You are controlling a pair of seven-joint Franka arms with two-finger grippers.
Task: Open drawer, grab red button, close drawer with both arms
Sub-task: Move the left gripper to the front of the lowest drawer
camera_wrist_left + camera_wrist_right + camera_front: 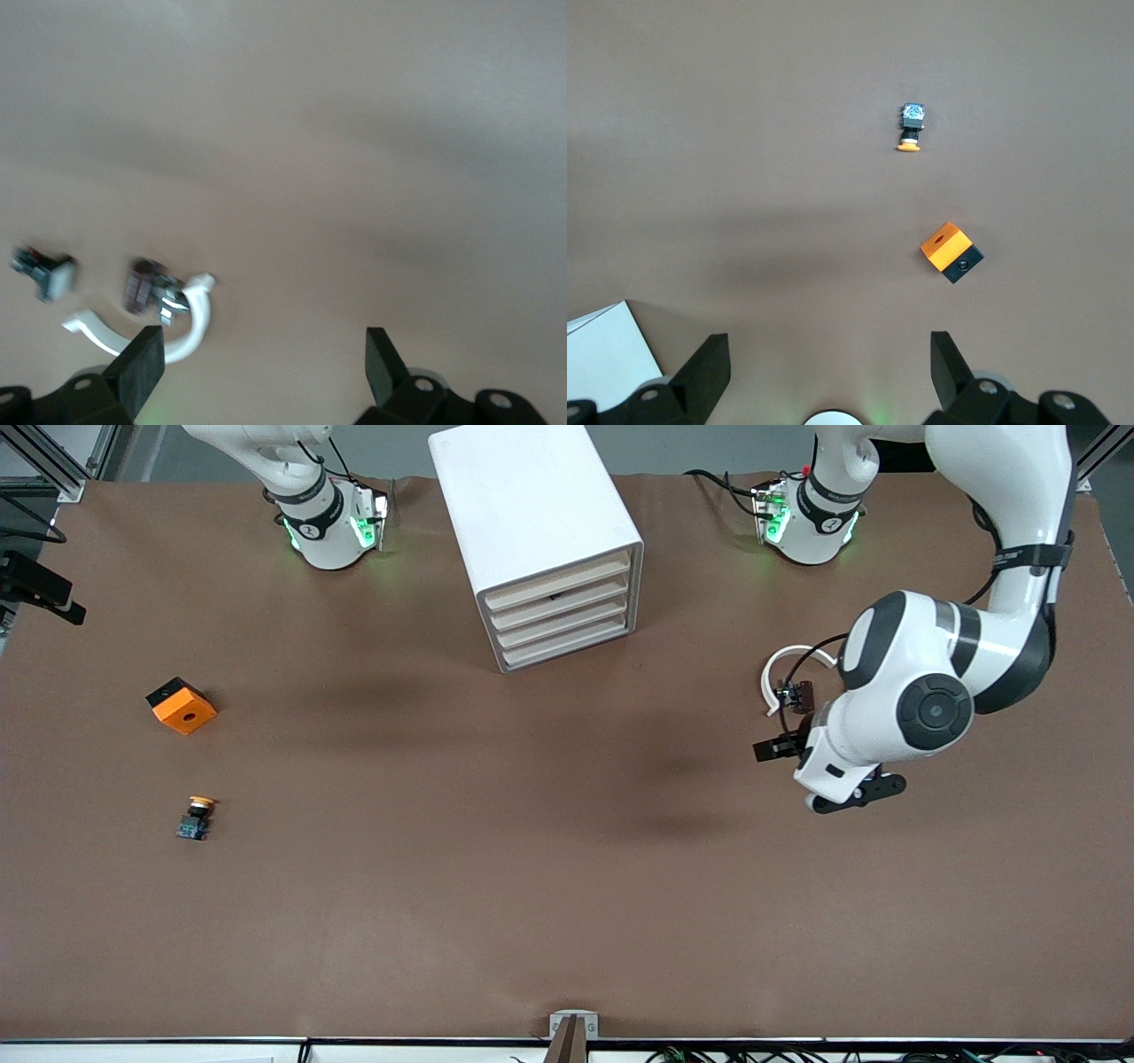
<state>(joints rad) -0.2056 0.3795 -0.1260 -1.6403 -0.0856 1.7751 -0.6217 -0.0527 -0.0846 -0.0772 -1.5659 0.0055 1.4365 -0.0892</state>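
Note:
The white drawer cabinet [537, 531] stands between the two arms' bases, and its stacked drawers [563, 607] are all shut. The cabinet's corner [607, 359] shows in the right wrist view. No red-capped button can be made out. My left gripper [852, 794] [264, 354] hangs open and holds nothing, over bare table toward the left arm's end. Beside it is a white curved strip [784, 669] [190, 323] with a small dark part [799, 695] [143, 288]. My right gripper [830, 359] is open and holds nothing, high over the table and partly in the front view, at its left edge.
An orange cube with a hole [182, 706] [950, 251] lies toward the right arm's end. An orange-capped pushbutton [196, 816] [912, 126] lies nearer the front camera than the cube. A small dark piece [44, 270], too blurred to identify, lies near the white strip.

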